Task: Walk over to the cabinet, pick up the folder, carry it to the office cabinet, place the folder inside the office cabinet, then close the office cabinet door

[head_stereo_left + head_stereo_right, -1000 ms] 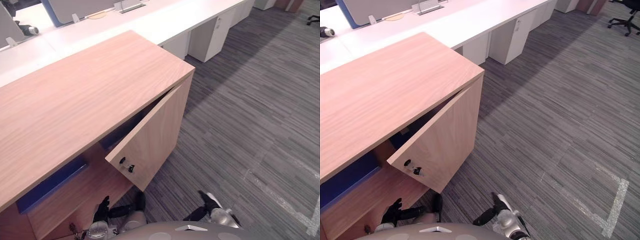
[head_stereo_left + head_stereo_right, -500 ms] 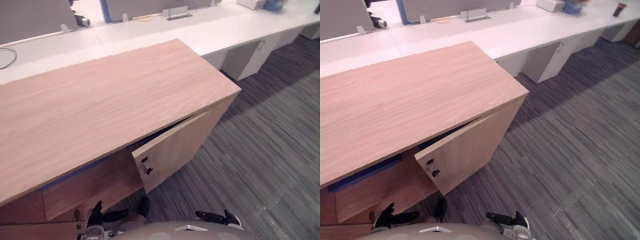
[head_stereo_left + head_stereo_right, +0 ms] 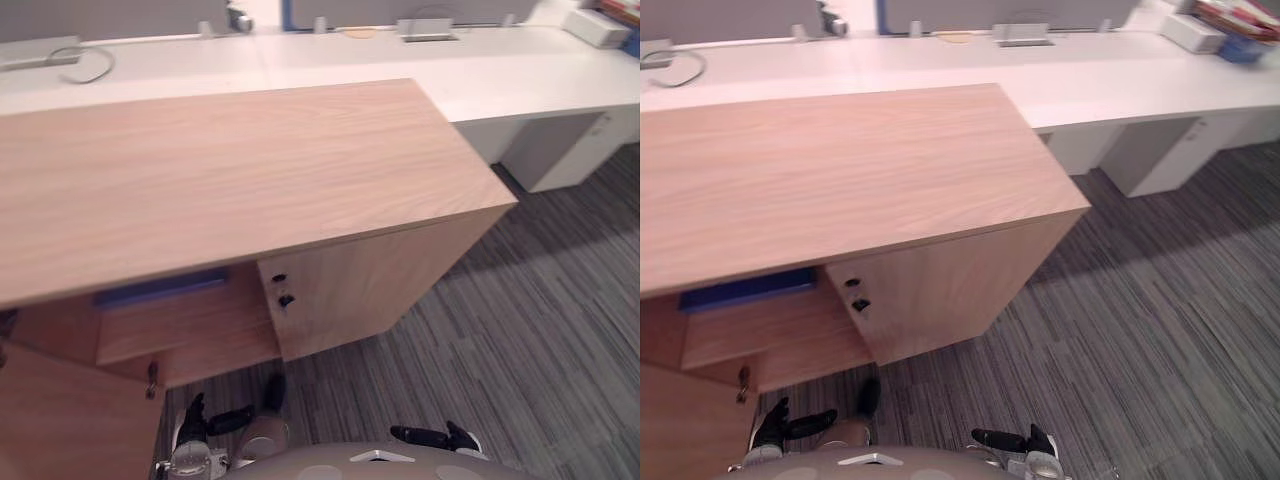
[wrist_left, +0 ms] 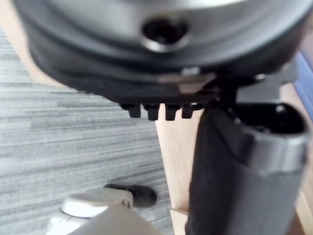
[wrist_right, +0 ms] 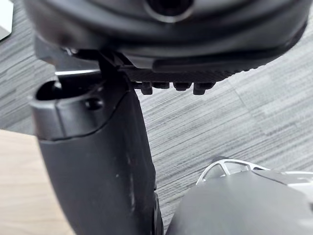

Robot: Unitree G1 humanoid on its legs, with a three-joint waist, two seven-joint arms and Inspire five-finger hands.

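The wooden office cabinet (image 3: pixel 230 170) stands in front of me. Its right door (image 3: pixel 380 285) lies about flush with the front, lock (image 3: pixel 283 296) at its inner edge. The left door (image 3: pixel 60 420) stands swung open toward me, a key (image 3: pixel 152 378) in it. Inside, on the shelf (image 3: pixel 190 325), lies a flat blue folder (image 3: pixel 160 288), partly hidden under the cabinet top. My left hand (image 3: pixel 205 424) and right hand (image 3: pixel 432 436) hang low by my body, both open and empty, apart from the cabinet.
A long white desk (image 3: pixel 400 60) with cables and small items runs behind the cabinet. White drawer units (image 3: pixel 565 150) stand under it at the right. Grey striped carpet (image 3: pixel 540 340) spreads to the right and front.
The camera has turned, so the cabinet now faces me squarely. The right door has gone from wide ajar to about flush. The open left door has come into view.
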